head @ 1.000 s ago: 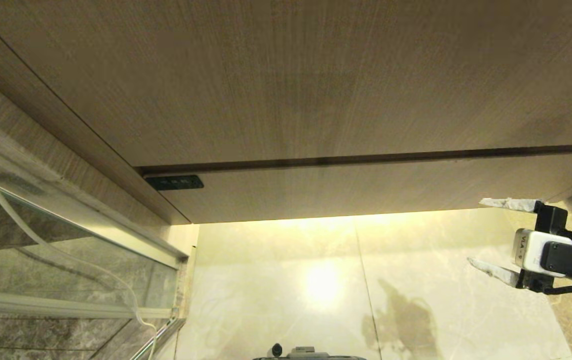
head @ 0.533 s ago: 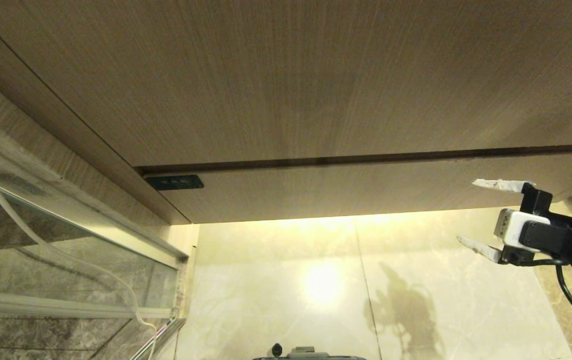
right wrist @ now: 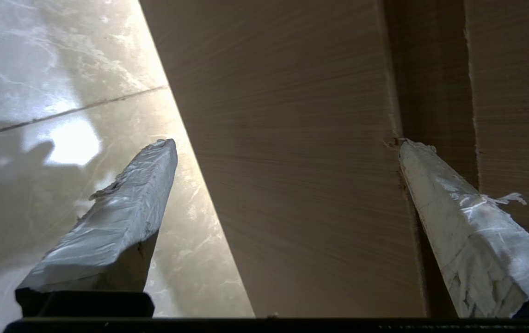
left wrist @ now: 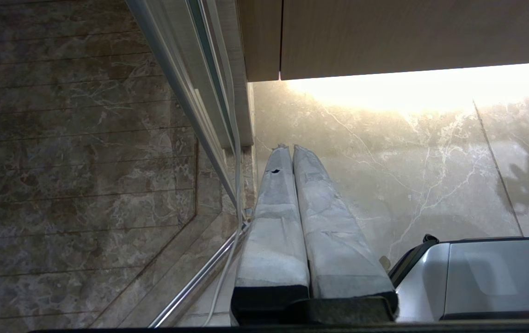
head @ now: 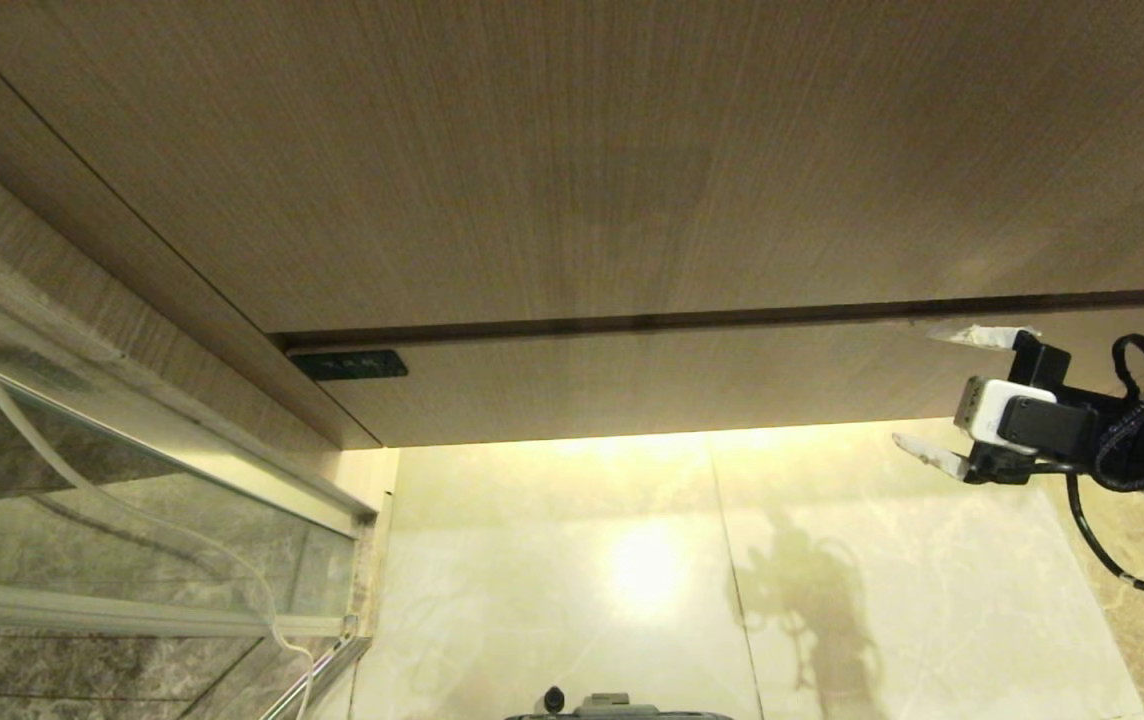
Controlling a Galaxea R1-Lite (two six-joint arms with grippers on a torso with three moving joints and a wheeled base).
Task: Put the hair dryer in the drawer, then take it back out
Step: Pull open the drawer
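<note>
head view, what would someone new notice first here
The bright glare on the glossy marble floor, just below the lit underside of the wood cabinet, draws the eye first. Next comes the right gripper at the right edge, jaws spread wide and empty around the low closed drawer front, one fingertip at the dark gap above it. The left gripper hangs shut over the floor by the glass partition.

- The right gripper (head: 944, 395) is built with two long tapered fingers (right wrist: 116, 222) wrapped in creased, frayed whitish tape.
- A black mount is seen behind them, carrying a small white box with a black block (head: 1042, 428).
- A black cable (head: 1097, 550) and a braided black sleeve (head: 1137, 425) are routed along the right arm.
- The left gripper (left wrist: 290, 149) is fitted with the same taped fingers on a black base.
- A grey and black base housing (left wrist: 486, 277) is visible.
</note>
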